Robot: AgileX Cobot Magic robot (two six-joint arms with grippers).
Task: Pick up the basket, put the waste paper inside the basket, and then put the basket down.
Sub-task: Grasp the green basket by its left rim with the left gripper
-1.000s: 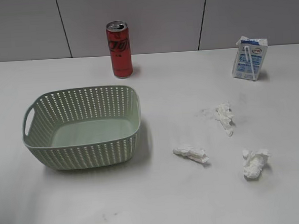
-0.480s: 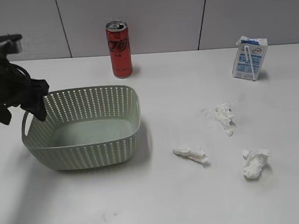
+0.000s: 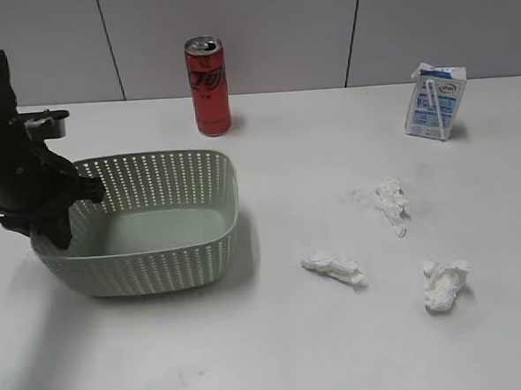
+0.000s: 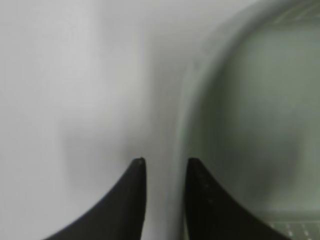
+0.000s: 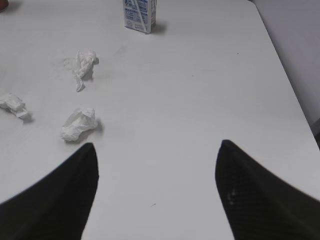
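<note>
I see my left gripper nearly pressed together at the basket's left rim, my right gripper spread wide.

Perforated matt plastic basket, crumpled white paper wads, glossy metal can.

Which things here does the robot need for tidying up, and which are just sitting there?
Needed: basket, three wads of waste paper, left gripper at the basket's end wall.

Just sitting there: red can, drink carton.
</note>
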